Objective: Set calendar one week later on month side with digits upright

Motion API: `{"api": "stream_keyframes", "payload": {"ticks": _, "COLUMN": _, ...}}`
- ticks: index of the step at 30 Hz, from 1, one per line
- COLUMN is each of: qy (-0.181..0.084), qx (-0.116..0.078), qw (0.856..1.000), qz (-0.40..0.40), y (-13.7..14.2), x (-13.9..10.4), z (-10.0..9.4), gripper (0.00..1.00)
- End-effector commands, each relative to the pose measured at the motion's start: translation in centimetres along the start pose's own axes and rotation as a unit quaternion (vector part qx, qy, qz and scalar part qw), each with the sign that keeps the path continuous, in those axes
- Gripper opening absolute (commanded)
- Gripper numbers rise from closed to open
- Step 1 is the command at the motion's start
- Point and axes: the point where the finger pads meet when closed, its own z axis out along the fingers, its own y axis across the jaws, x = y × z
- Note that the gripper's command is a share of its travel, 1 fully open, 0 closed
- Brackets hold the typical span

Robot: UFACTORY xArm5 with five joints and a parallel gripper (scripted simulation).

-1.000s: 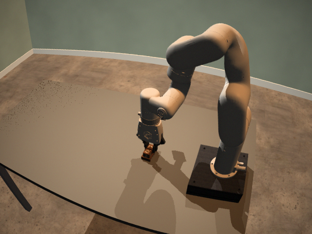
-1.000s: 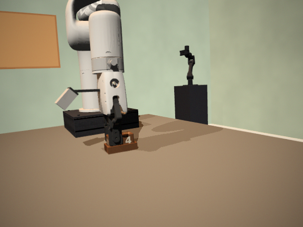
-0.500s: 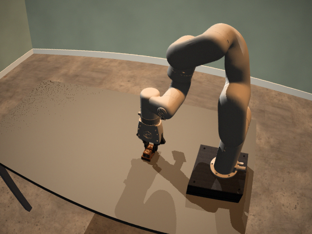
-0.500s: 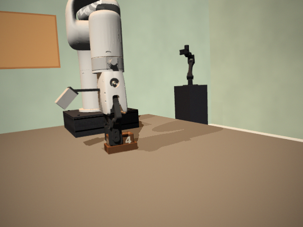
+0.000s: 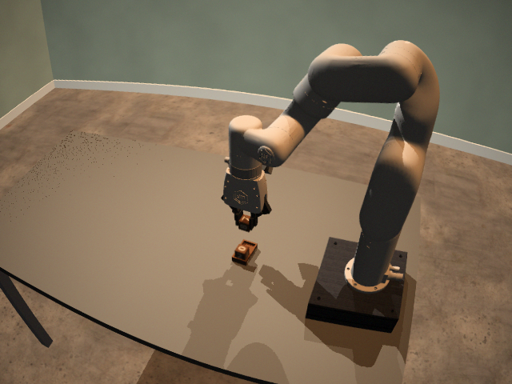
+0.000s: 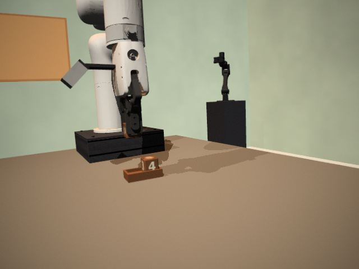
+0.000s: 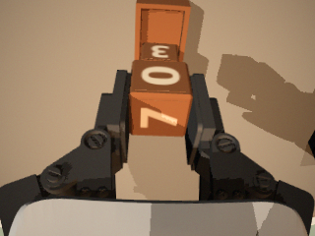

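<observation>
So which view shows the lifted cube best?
Wrist: the cube sits between the fingers with two faces readable, 0 and 7. Top shows it small and dark, held above the tray. Exterior shows only an edge behind a finger.

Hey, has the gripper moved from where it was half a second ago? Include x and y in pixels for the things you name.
Yes, the gripper (image 5: 246,223) (image 6: 133,134) (image 7: 158,91) has risen, lifting one cube (image 5: 245,223) (image 6: 125,131) (image 7: 159,114) above the tray (image 5: 251,246) (image 6: 145,176) (image 7: 187,25).
</observation>
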Motion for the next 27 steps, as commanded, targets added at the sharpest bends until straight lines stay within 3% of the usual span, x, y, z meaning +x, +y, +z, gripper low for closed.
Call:
{"api": "stream_keyframes", "payload": {"ticks": 1, "qy": 0.0, "qx": -0.003, "qw": 1.0, "qz": 0.0, "y": 0.2, "x": 0.0, "z": -1.5, "gripper": 0.27}}
{"api": "stream_keyframes", "payload": {"ticks": 18, "qy": 0.0, "qx": -0.003, "qw": 1.0, "qz": 0.008, "y": 0.1, "x": -0.1, "z": -2.2, "gripper": 0.27}}
{"api": "stream_keyframes", "payload": {"ticks": 27, "qy": 0.0, "qx": -0.003, "qw": 0.989, "qz": 0.145, "y": -1.9, "x": -1.0, "z": -2.2, "gripper": 0.27}}
